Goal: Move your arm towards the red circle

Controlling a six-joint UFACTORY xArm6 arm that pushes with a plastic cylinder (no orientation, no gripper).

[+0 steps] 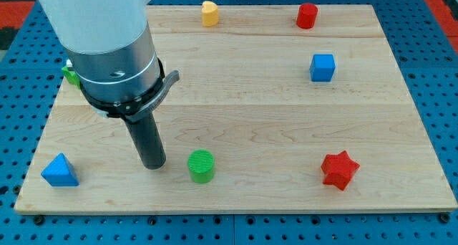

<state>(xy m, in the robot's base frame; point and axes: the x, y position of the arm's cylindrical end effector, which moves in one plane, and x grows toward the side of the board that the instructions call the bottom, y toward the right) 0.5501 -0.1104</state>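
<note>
My tip beside green cylinder; no writing.

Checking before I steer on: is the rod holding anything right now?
Nothing is held. My tip rests on the bare board, just left of the green cylinder, not touching it.

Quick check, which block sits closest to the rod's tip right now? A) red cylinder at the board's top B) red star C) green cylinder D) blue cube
C: my tip rests just to the view's left of the green cylinder block, with a small gap; the red cylinder block, blue cube and red star block all lie far to the view's right.
</note>
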